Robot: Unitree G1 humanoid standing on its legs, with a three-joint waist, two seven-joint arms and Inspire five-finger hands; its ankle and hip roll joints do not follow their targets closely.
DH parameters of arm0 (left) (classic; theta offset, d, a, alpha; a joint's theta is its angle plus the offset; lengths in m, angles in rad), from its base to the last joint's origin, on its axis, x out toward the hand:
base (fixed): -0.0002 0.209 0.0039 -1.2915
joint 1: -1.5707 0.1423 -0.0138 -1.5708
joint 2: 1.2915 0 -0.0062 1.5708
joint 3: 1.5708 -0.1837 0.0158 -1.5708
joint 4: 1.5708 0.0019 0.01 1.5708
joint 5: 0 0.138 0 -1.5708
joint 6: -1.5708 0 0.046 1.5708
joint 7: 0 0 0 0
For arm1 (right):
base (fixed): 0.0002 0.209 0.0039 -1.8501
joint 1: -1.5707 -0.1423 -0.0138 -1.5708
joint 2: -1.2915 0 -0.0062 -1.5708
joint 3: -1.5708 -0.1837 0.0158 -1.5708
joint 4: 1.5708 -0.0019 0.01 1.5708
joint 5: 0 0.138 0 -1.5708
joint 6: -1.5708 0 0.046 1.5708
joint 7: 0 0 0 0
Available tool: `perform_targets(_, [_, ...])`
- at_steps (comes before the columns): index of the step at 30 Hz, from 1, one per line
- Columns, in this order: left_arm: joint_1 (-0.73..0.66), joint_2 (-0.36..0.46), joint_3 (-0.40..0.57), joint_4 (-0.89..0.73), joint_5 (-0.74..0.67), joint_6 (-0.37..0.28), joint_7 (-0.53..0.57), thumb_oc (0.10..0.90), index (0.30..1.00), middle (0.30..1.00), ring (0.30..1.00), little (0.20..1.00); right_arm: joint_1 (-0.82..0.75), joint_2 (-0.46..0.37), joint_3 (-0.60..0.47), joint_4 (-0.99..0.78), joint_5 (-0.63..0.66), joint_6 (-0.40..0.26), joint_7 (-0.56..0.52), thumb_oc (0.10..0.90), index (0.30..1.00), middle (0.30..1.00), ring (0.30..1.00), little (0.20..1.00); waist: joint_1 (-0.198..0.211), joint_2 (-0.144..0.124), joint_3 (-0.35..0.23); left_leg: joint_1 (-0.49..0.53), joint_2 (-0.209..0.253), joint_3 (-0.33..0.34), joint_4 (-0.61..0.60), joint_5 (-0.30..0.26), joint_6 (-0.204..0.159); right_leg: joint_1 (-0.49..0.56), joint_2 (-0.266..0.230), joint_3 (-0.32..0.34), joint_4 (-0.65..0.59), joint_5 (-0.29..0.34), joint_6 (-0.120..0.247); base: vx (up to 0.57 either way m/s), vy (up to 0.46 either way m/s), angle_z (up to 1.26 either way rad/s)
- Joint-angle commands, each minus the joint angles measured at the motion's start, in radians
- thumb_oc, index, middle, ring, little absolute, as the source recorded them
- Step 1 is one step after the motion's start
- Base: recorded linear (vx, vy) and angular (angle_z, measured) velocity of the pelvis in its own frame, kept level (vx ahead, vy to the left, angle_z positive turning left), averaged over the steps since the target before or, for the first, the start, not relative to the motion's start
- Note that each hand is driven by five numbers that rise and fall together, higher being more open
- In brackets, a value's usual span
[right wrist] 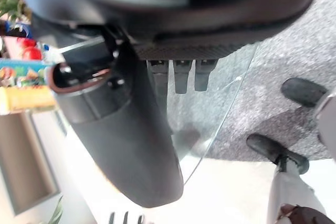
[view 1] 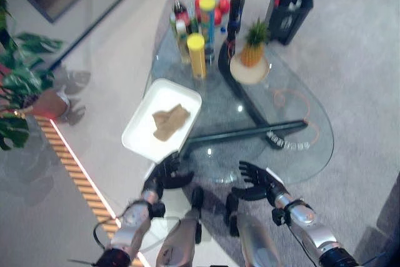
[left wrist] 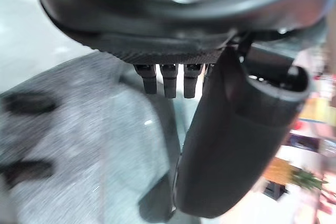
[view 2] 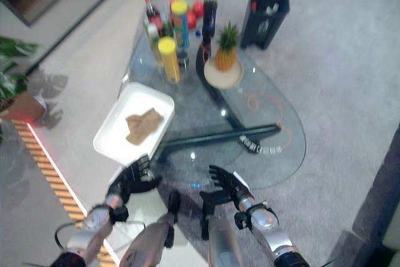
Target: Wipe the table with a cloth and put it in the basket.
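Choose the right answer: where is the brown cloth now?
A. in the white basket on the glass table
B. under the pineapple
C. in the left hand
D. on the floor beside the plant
A: the brown cloth lies crumpled in the white basket, which stands on the glass table; the left hand and right hand hold nothing.

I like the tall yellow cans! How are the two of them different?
The near can is plain yellow all over; the far can has a yellow lid and a colourful printed body. The near can stands alone toward the white tray; the far can is crowded among bottles. Both stand upright on the glass table.
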Motion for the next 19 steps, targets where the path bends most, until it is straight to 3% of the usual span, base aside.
perform_targets(1, [0.013,0.023,-0.006,-0.001,-0.064,-0.012,-0.054,0.800,0.900,0.900,0.900,0.900,0.027,0.016,0.031,-0.030,0.050,0.009,0.010,0.800,0.900,0.900,0.900,0.900,0.021,-0.057,-0.085,-0.001,-0.033,-0.022,0.086,-0.079,0.012,0.118,-0.011,0.007,-0.171,0.074,0.049,0.06,-0.059,0.13])
perform_targets(5, [0.007,-0.031,-0.028,0.146,-0.079,-0.021,-0.113,0.800,0.900,0.900,0.900,0.900,0.022,0.077,0.022,0.137,0.179,0.068,0.075,0.800,0.900,0.900,0.900,0.900,0.025,-0.057,-0.133,0.049,-0.017,-0.023,0.039,-0.069,0.006,0.164,-0.012,0.004,-0.223,0.094,0.056,0.09,-0.046,0.07])
perform_targets(7, [0.000,-0.050,-0.033,0.203,-0.080,0.017,-0.145,0.800,0.900,0.900,0.900,0.900,0.018,0.100,0.023,0.215,0.230,0.099,0.092,0.800,0.900,0.900,0.900,0.900,0.027,-0.055,-0.155,0.067,-0.010,-0.018,0.022,-0.066,0.002,0.182,-0.015,0.004,-0.253,0.107,0.061,0.08,-0.022,0.05])
perform_targets(12, [-0.029,-0.084,-0.038,0.366,-0.057,0.035,-0.193,0.800,0.900,0.900,0.900,0.900,-0.004,0.131,0.019,0.428,0.180,0.112,0.137,0.800,0.900,0.900,0.900,0.900,0.023,-0.041,-0.196,0.101,0.007,-0.005,-0.010,-0.064,-0.002,0.203,-0.020,0.011,-0.277,0.117,0.069,0.06,0.009,0.01])
perform_targets(19, [-0.041,-0.099,-0.042,0.436,-0.076,0.055,-0.219,0.800,0.900,0.900,0.900,0.900,-0.010,0.152,0.015,0.485,0.203,0.141,0.134,0.800,0.900,0.900,0.900,0.900,0.008,-0.030,-0.220,0.140,0.018,0.006,-0.042,-0.065,0.001,0.223,-0.018,0.028,-0.281,0.109,0.069,0.03,0.024,-0.08])
